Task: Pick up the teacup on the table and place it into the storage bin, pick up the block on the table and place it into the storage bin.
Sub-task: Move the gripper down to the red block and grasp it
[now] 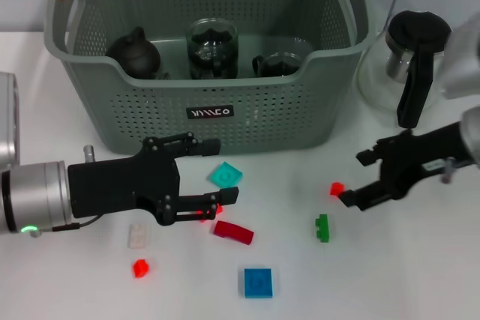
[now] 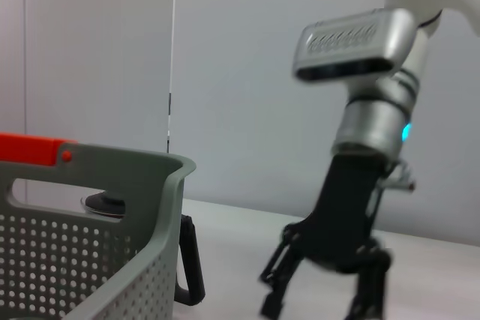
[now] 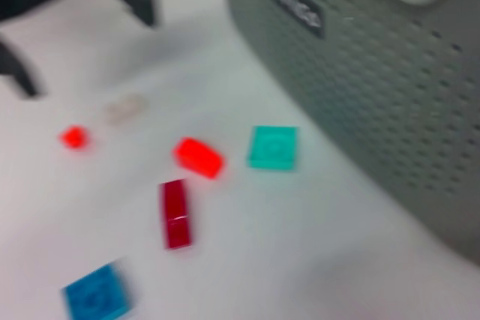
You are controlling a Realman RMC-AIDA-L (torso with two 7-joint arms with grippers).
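A white surface [image 1: 420, 275] carries everything, with a pale grey wall behind it in the left wrist view.

The storage bin [image 1: 210, 114], grey-green and perforated with orange-red handles, stands just beyond the left claw [image 1: 214, 172] and well off to the far side of the right claw [image 1: 358, 180]. Inside it sit a dark rounded teapot [image 1: 135, 54], a clear glass jar [image 1: 212, 49] and a dark teacup [image 1: 281, 64], side by side. A glass kettle with a black lid and handle [image 1: 411, 58] stands on the surface beyond the right claw, outside the bin.

The left claw hovers well above the surface in front of the bin with its black fingers spread apart, clamped on nothing. A teal block [image 1: 225, 176] lies well below its fingertips. A bright red block [image 3: 199, 157] lies right under the lower finger, mostly hidden in the head view, and a dark red block [image 1: 233, 231] lies just beside that. A white block [image 1: 138, 236] and a small red block [image 1: 140, 267] lie near the claw's base, and a blue block [image 1: 257, 282] lies farther toward the robot.

The right claw is open too and empty, low over the surface. Another small red block [image 1: 337, 188] sits just at its fingertips, whether touching I cannot tell, and a green block [image 1: 322, 228] lies near it on the robot's side.
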